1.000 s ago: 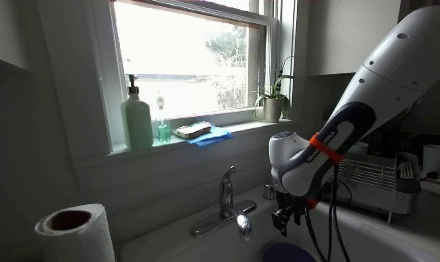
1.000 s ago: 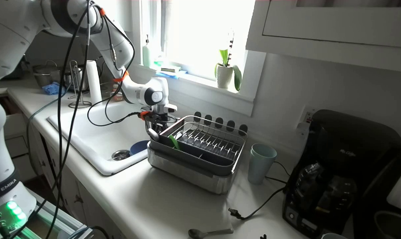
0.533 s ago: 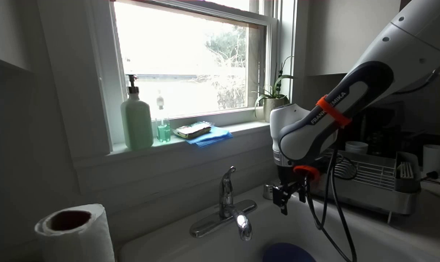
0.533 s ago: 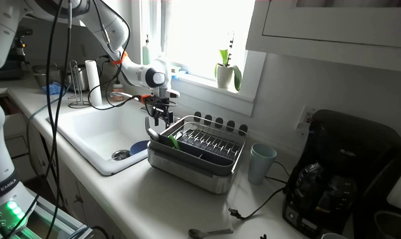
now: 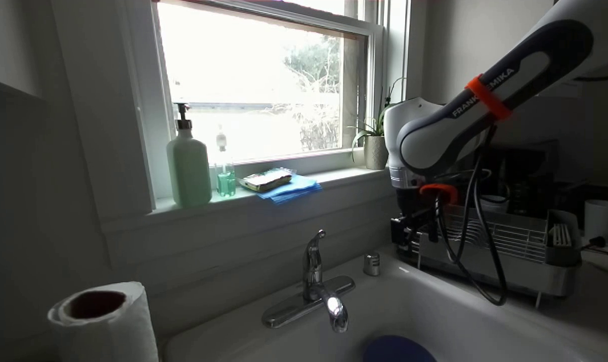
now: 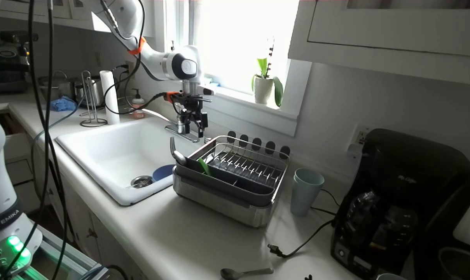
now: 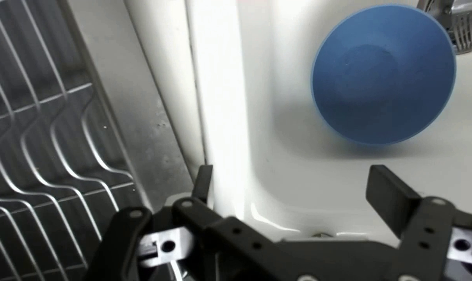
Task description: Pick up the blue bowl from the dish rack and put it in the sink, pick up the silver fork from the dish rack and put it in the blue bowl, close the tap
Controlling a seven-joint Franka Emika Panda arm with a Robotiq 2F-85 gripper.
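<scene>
In an exterior view the pincer (image 5: 415, 236) is rising away from the blue bowl (image 5: 398, 349), toward the dish rack (image 5: 527, 276). In an exterior view the silver fork (image 6: 173, 146) is standing in the dish rack, probably coming next. In the wrist view the pincer is gaping wide and empty, and the blue bowl is sitting in the sink (image 7: 310, 177) beside the dish rack, its placement looking finished.

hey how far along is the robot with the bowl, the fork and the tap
Done: the blue bowl sits in the sink. In hand: nothing; the pincer is open and empty. Left: the bowl looks empty; one fork sticks up from the dish rack, a second fork lies over the drain. The tap, its lever up, may need closing; I can't tell.
</scene>
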